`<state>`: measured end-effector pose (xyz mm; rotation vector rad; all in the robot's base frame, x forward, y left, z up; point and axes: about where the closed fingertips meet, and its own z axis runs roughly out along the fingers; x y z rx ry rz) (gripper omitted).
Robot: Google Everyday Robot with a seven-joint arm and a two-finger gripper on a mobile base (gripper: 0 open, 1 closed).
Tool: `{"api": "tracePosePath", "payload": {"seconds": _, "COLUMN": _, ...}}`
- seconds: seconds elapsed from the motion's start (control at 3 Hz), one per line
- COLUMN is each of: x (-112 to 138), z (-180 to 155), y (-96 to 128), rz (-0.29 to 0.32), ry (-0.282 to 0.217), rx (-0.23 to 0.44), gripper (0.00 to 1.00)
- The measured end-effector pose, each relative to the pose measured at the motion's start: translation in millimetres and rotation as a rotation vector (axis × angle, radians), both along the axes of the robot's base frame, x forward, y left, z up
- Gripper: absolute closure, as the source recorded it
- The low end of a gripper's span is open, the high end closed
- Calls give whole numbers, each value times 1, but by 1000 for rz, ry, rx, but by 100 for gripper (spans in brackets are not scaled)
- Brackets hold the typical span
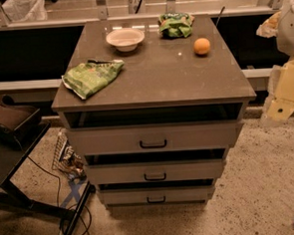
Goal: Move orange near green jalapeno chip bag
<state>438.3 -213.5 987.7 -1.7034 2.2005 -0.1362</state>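
Note:
The orange [201, 46] is a small round fruit sitting on the right rear part of the brown cabinet top [164, 78]. The green jalapeno chip bag [92, 77] lies flat on the left front part of the top, well apart from the orange. My gripper [280, 109] hangs at the end of the pale arm at the right edge of the view. It is off the cabinet's right side, higher than the top and away from both things. It holds nothing that I can see.
A white bowl [125, 39] stands at the rear centre-left. A smaller lumpy green bag [176, 24] lies at the rear, left of the orange. The cabinet has three drawers [153, 139] below. A dark stand [13, 127] and cables are on the floor at left.

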Motion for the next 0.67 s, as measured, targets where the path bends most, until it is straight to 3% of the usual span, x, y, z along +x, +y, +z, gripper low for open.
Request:
{"api": "tracePosePath", "payload": {"seconds": 0.33, "x": 0, "z": 0, "y": 0, "rz": 0, "ry": 0, "rx": 0, "gripper": 0}}
{"api": "tracePosePath", "payload": {"seconds": 0.67, "x": 17, "z": -1, "y": -6, "rz": -53, "ry": -48, "rx": 42, "gripper": 0}}
